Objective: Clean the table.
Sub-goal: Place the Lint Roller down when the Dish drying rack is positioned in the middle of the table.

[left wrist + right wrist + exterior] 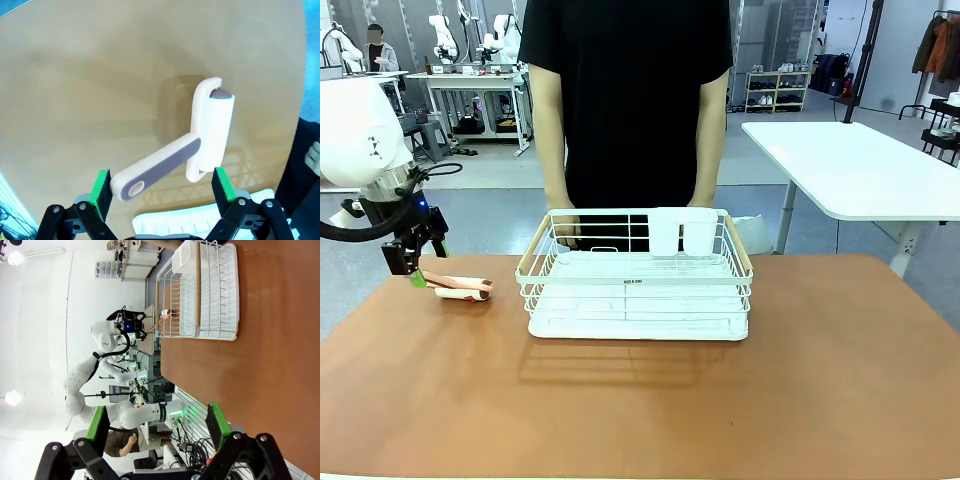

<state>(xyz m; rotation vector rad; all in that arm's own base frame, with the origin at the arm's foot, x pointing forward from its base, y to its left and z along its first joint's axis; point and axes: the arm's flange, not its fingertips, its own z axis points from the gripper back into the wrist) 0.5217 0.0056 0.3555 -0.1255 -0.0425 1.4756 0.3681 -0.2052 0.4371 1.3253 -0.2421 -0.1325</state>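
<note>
While the lint roller is tilted: left gripper [415,262] hangs right over its handle end, jaws spread wide, holding nothing.
Left fingers: the green pads [102,184] stand either side of the handle in the left wrist view, not touching it — I'd call that a release or a line-up, can't say which.
Lint roller [457,286]: pale pink handle with a grey inlay, white roll at the far end, tipped with its handle raised near the left edge of the table.
Why there: within easy reach of the left arm, and off to the side of the rack, so my guess is it's the cleaning tool.
Table [640,400]: reddish-brown matte top, rounded corners, spreading across the whole foreground; no crumbs or spills I can make out.
Dish rack [638,275]: white wire, wooden side rails, parked mid-table on its tray.
Person: standing at the far edge, both hands hanging down behind the rack.
Right gripper [157,427]: fingers apart, empty, held back from the table's near edge.
</note>
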